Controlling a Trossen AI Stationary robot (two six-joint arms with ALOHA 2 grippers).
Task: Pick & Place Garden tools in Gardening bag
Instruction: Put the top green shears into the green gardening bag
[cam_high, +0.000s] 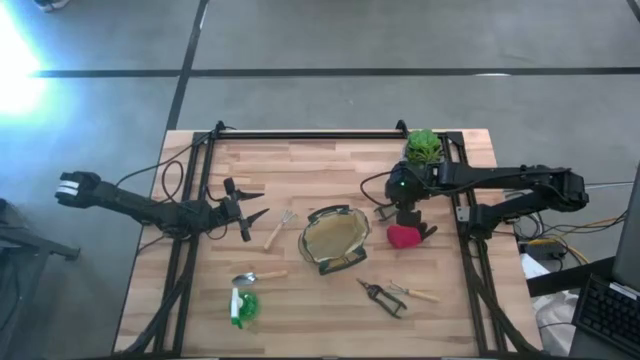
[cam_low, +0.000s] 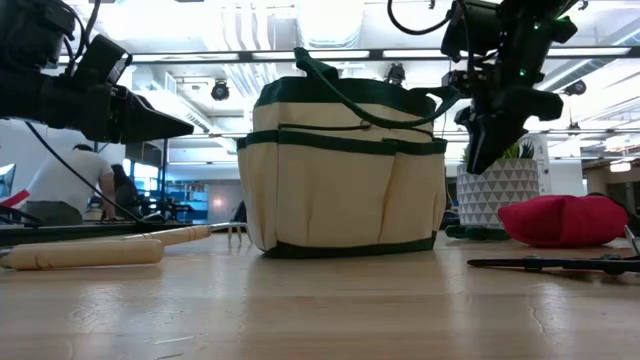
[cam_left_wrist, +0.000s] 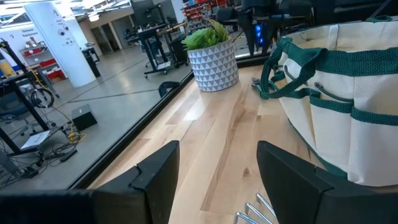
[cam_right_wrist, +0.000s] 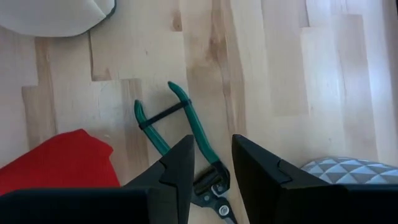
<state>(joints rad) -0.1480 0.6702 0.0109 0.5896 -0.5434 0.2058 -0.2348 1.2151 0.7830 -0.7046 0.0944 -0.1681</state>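
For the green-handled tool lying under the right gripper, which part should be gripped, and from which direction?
Grip the green-handled tool across one slim handle, near where both handles converge toward the dark pivot, coming straight down. It lies flat on the table and the open right gripper is already above it. The red glove beside it narrows the room.

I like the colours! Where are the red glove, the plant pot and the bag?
red glove (cam_low: 562, 220), low view, middle of the fabric.
plant pot (cam_left_wrist: 214, 64), left wrist view, patterned wall.
gardening bag (cam_low: 340, 190), low view, front panel.

Green plant (cam_high: 424, 146) in white patterned pot (cam_left_wrist: 214, 64) at far edge of wooden table (cam_high: 300, 170); beyond, person (cam_low: 70, 180) bent over amid office desks (cam_left_wrist: 152, 37).
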